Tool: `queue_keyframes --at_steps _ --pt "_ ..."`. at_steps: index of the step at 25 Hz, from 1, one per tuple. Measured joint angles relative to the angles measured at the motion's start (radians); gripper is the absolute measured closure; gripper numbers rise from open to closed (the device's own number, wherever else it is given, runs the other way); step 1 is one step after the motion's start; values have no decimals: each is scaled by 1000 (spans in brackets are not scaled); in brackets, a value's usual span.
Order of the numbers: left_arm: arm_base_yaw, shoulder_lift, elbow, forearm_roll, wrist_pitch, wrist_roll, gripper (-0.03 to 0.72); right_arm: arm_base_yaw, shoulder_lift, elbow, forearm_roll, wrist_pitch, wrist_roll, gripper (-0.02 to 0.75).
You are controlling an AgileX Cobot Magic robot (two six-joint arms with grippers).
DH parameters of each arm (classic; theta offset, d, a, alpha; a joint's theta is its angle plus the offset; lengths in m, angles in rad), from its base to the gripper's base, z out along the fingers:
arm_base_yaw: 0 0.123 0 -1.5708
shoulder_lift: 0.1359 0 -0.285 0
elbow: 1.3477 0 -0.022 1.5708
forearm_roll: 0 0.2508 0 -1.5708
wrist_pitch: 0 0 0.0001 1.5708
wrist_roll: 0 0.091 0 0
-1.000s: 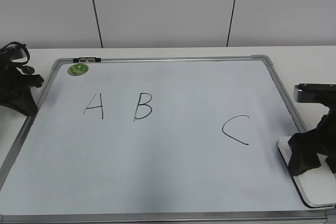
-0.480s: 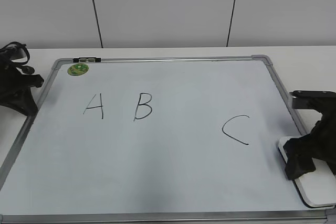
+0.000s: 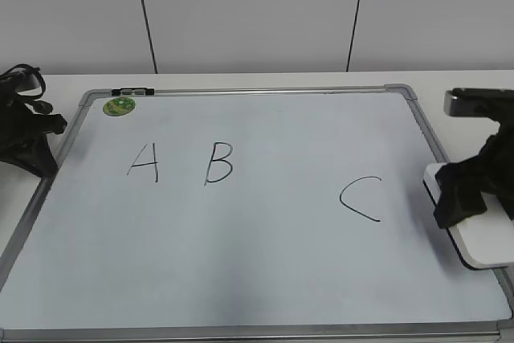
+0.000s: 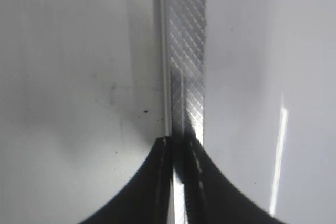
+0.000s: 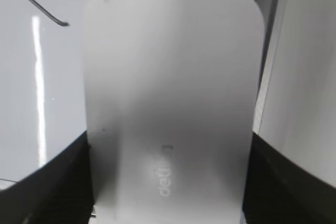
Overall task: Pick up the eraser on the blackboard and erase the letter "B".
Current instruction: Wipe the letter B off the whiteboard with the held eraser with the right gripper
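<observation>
The eraser, a flat white rounded block, is held by my right gripper over the right edge of the blackboard. In the right wrist view the eraser fills the frame, and my right gripper has a dark finger on each of its long sides. The black letter "B" is at the board's left middle, far from the eraser. My left gripper rests shut by the board's left frame. In the left wrist view its tips meet over the silver frame.
A black "A" is left of the "B" and a black "C" is just left of the eraser. A round green magnet and a small marker sit at the board's top left corner. A white wall stands behind the table.
My right gripper has moved up and away from the board's front edge, carrying the eraser with it. The left arm has not moved.
</observation>
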Motion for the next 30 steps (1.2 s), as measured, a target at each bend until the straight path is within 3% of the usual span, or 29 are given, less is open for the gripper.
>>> queue_keyframes --at_steps 6,13,18,23,30 --pt "0 0 0 0 0 0 660 129 3 -184 -17 102 0 204" --pt "0 0 0 0 2 0 660 289 217 -539 -42 262 -2 204" --pt "0 0 0 -1 8 0 660 320 423 -823 -44 382 -2 204" --pt "0 0 0 -1 10 0 660 330 604 -1073 -42 397 6 204" --pt "0 0 -2 -1 12 0 660 381 754 -1266 -42 400 22 204"
